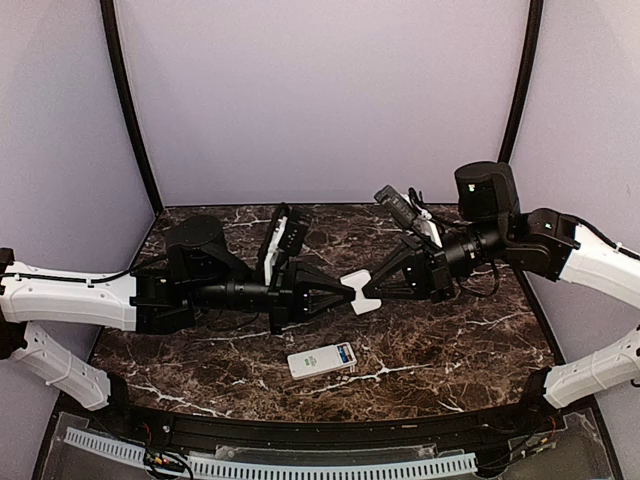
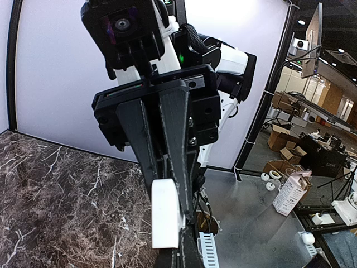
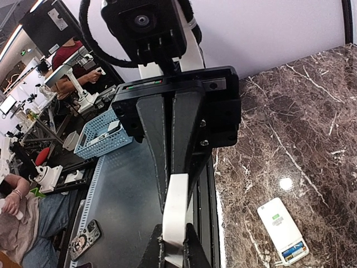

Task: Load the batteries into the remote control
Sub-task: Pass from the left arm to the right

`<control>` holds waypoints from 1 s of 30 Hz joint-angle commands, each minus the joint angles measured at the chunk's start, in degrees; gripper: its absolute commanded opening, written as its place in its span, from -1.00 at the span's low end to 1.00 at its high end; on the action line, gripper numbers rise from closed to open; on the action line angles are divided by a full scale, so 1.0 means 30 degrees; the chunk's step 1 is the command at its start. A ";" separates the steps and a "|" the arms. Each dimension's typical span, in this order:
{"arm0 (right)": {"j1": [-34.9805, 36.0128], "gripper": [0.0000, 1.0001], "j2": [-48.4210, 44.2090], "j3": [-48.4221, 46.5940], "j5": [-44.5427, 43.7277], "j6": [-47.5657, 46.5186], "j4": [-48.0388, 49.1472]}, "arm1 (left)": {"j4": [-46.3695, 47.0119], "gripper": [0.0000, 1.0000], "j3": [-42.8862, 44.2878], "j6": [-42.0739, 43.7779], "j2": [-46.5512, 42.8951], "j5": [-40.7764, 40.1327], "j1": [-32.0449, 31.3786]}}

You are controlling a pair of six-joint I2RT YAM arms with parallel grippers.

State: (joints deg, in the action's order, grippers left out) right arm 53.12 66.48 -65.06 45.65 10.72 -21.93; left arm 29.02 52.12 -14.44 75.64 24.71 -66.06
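Observation:
The white remote control point(image 1: 322, 360) lies flat on the marble table near the front, below both grippers. It also shows in the right wrist view point(image 3: 281, 230), with a small green patch on its face. A small blue part point(image 1: 345, 353) sits at its right end, likely a battery point(image 3: 294, 251). My left gripper point(image 1: 348, 290) and right gripper point(image 1: 372, 293) meet tip to tip above the table. Both are shut on one small flat white plastic piece point(image 1: 360, 292), seen edge-on in the left wrist view point(image 2: 165, 215) and the right wrist view point(image 3: 175, 215).
The marble table point(image 1: 450, 350) is enclosed by pale walls at the back and sides. A black rail and a white slotted cable tray point(image 1: 300, 465) run along the front edge. Off the table stand a blue basket point(image 3: 103, 134) and cardboard boxes point(image 2: 290, 192).

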 commanded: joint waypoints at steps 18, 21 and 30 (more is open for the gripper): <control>-0.0686 -1.00 0.1083 0.2181 -0.0961 0.4802 0.1232 | -0.1175 -0.22 -0.0954 0.1862 -0.0341 -0.2921 0.0022; -0.1206 -1.00 0.0928 0.2873 -0.1262 0.5459 0.1515 | -0.1540 -0.04 -0.1589 0.1904 -0.0447 -0.3527 0.0075; -0.2384 -1.00 0.2389 0.5057 -0.1182 0.6146 0.3179 | -0.4119 0.39 -0.3601 0.2598 -0.1171 -0.6794 0.0107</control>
State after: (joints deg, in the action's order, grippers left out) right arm 46.92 70.76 -52.77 42.46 27.44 -16.23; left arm 21.96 43.77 -8.27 73.82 10.11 -65.89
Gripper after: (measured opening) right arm 0.048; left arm 0.658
